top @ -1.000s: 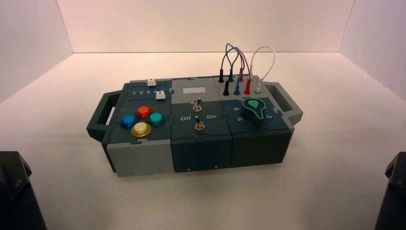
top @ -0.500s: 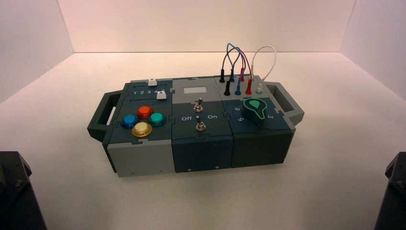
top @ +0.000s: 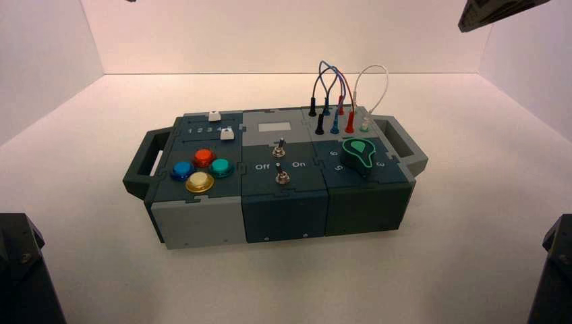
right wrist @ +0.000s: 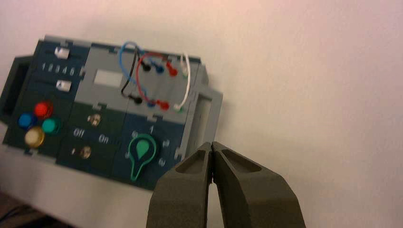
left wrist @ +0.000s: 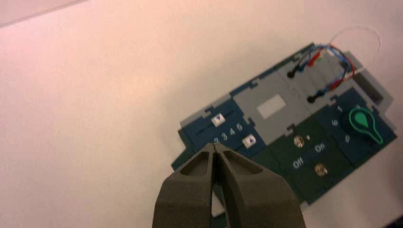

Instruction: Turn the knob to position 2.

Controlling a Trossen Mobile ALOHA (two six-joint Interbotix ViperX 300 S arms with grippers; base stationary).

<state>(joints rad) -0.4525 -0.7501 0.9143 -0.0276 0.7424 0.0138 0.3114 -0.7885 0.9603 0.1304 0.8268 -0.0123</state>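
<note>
Left tool [left wrist: 213, 145]: fingers shut, tips meeting; high view shows probably only its tip, at eleven o'clock. Right tool [right wrist: 212, 144]: fingers likewise shut, raised at two o'clock. Dark arm sections [top: 25, 270] occupy eight and four o'clock.

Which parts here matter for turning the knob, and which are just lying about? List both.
For the job:
- teardrop-topped knob, box's right section
- right gripper, nearer the knob

Just there:
- four coloured push-buttons
- two toggle switches
- two white sliders
- wires
</note>
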